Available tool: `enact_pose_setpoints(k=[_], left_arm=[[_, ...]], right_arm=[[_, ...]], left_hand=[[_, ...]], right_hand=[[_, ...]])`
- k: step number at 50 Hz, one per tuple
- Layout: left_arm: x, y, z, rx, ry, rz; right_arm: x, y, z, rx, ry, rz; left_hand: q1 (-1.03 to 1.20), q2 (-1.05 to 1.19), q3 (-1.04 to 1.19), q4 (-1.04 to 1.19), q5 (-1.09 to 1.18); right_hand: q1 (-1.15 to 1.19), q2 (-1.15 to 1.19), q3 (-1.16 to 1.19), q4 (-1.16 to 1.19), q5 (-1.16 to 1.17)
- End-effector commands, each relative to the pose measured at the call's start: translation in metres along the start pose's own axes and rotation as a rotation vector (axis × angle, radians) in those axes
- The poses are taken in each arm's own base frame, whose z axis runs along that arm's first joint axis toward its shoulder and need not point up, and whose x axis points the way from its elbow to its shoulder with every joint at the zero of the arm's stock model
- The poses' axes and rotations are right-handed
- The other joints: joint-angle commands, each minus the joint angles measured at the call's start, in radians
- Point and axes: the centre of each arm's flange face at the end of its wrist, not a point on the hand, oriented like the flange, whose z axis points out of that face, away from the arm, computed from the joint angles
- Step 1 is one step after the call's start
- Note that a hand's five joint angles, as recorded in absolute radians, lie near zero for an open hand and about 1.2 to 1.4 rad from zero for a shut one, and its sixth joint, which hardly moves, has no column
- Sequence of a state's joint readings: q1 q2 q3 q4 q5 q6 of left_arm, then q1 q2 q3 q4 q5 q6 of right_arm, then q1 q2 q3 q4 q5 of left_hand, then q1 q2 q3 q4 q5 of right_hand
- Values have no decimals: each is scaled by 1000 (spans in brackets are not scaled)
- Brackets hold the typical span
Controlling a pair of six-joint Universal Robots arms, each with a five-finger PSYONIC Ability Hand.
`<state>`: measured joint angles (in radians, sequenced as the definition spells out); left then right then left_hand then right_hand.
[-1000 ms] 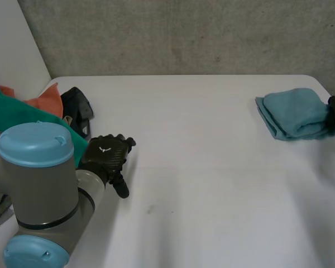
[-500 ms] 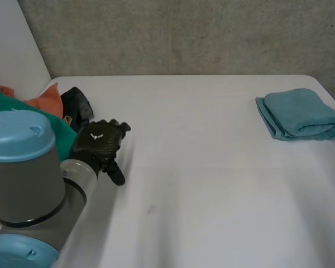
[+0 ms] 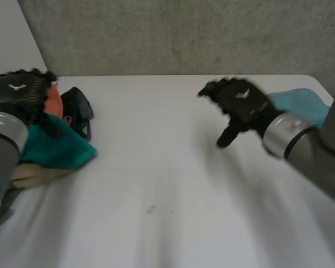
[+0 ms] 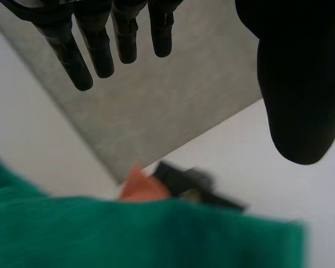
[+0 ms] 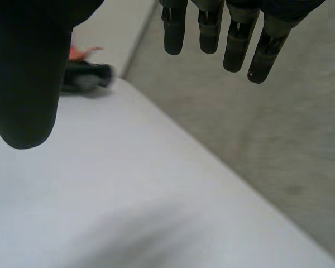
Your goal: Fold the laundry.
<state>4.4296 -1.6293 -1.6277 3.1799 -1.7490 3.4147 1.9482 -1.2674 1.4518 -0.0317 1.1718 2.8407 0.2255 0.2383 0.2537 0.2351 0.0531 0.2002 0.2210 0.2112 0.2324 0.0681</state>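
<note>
At the far right of the white table [image 3: 167, 223] we note one light-blue towel [image 3: 308, 101] lying folded. At left, a heap of green, orange and black laundry [image 3: 58, 148] awaits folding. Left hand [image 3: 19, 92] above it and right hand [image 3: 240, 103] over mid-table: both spread, empty.

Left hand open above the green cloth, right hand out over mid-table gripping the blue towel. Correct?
Not quite. The right hand is over mid-table but grips nothing: the right wrist view shows its fingers straight above bare table. The blue towel lies on the table behind that arm. The left hand is open above the green cloth, as stated.
</note>
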Motion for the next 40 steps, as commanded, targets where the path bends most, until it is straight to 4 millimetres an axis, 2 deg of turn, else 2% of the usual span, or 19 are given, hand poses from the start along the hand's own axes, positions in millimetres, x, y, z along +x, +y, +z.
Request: enact_pose_setpoints(k=[1,7,12,14,15,17,18,21,23,26,27,29,30,33,34,35,37,38,40], left_arm=[[-50,26,48,-92,-171,277],[-90,58,76,-235,-297,465],[-106,73,87,-293,-390,549],[-107,75,90,-297,-410,573],[-107,73,91,-287,-430,586],[-104,69,92,-262,-438,590],[-102,67,92,-249,-442,589],[-82,41,87,-129,-438,575],[-57,12,75,-2,-414,553],[-33,-9,64,102,-378,521],[-16,-17,57,153,-341,499],[3,-26,49,206,-300,480],[22,-34,39,250,-254,459],[47,-39,24,291,-178,431],[67,-38,12,311,-116,409],[78,-38,6,319,-83,394],[100,-31,-6,323,-4,366],[120,-23,-18,318,69,338],[135,-17,-30,311,128,309]], right_arm=[[-32,32,-10,-103,-82,41],[-32,47,-11,-147,-83,58],[-35,51,-14,-161,-89,65],[-35,51,-14,-164,-89,66],[-34,52,-14,-164,-87,67],[-33,52,-14,-167,-85,67],[-33,52,-14,-166,-85,68],[-30,53,-14,-169,-75,68],[-26,53,-15,-168,-63,70],[-23,53,-15,-170,-53,72],[-22,53,-15,-171,-50,74],[-16,54,-15,-175,-34,77],[-14,54,-14,-177,-27,78],[-2,56,-14,-182,16,85],[1,55,-14,-181,29,87],[5,55,-14,-182,47,89],[20,56,-15,-191,112,96],[24,57,-15,-195,130,96],[32,58,-16,-203,164,99]], left_hand=[[73,60,45,63,71],[103,90,74,93,100],[243,230,215,233,241],[457,444,428,447,454],[804,791,775,794,802],[1152,1139,1124,1142,1150],[1171,1158,1142,1161,1168],[1171,1158,1143,1161,1169],[1171,1158,1143,1161,1169],[1171,1158,1143,1161,1169],[1171,1158,1143,1161,1169],[1171,1158,1143,1161,1169],[1171,1158,1143,1161,1169],[1171,1158,1143,1161,1169],[1171,1158,1143,1161,1169],[1171,1158,1143,1161,1169],[1171,1158,1143,1161,1169],[1171,1158,1143,1161,1169],[1171,1158,1143,1161,1169]], right_hand=[[-26,-46,-37,-58,-68],[-26,-46,-37,-58,-68],[-26,-46,-37,-58,-68],[-26,-46,-37,-58,-68],[-26,-46,-37,-58,-68],[-26,-46,-37,-58,-68],[-26,-46,-37,-58,-68],[-26,-46,-37,-58,-68],[-26,-46,-37,-58,-68],[-26,-46,-37,-58,-68],[-26,-46,-37,-58,-68],[-26,-46,-37,-58,-68],[-26,-46,-37,-58,-68],[-26,-46,-37,-58,-68],[-26,-46,-37,-58,-68],[-26,-46,-37,-58,-68],[-26,-46,-37,-58,-68],[-26,-46,-37,-58,-68],[-26,-46,-37,-58,-68]])
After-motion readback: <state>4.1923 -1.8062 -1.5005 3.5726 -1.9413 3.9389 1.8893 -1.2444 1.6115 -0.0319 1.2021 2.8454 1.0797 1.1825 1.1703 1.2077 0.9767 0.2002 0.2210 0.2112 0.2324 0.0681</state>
